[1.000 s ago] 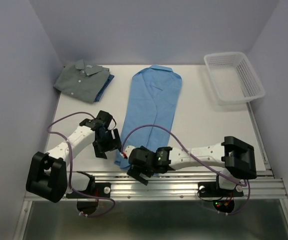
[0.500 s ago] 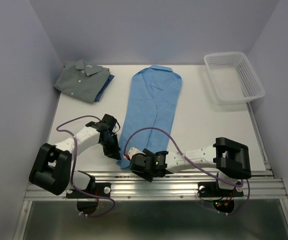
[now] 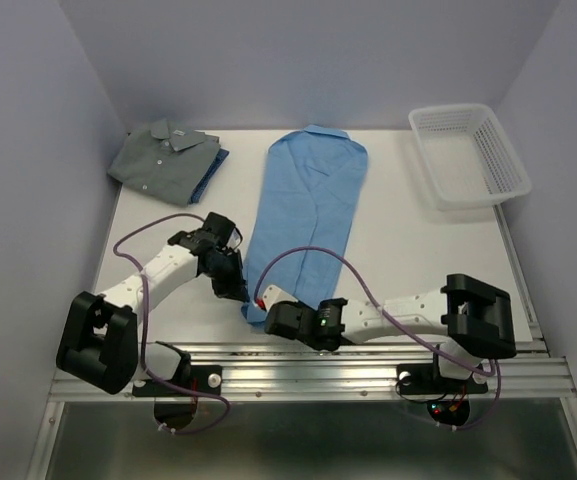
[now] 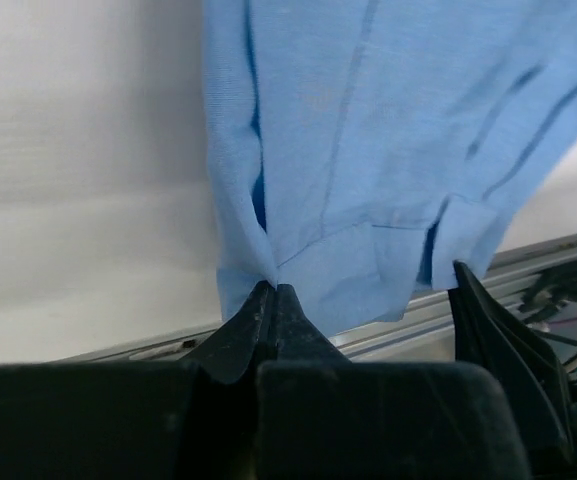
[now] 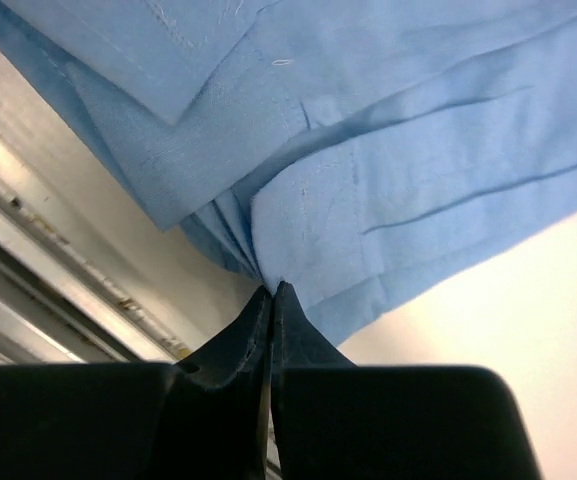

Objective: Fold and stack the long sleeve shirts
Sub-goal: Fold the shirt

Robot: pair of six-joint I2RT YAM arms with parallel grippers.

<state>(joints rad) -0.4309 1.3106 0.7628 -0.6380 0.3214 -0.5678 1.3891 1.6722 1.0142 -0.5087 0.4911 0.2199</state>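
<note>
The left tool (image 4: 271, 292) pinches the lower-left hem of the light blue shirt (image 3: 308, 210), which lies lengthwise mid-frame on the counter (image 3: 408, 250). The right tool (image 5: 271, 292) clamps the hem just beside it. Both should lift level and travel toward the collar. The hem sits at the bottom edge by the rail (image 3: 368, 355). The grey shirt (image 3: 163, 160) upper left and the basket (image 3: 450, 110) upper right leave room between.

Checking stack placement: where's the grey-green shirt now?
Top view: the grey-green shirt lies folded at the far-left corner of the table, on a darker blue shirt, left of the light blue shirt.
</note>
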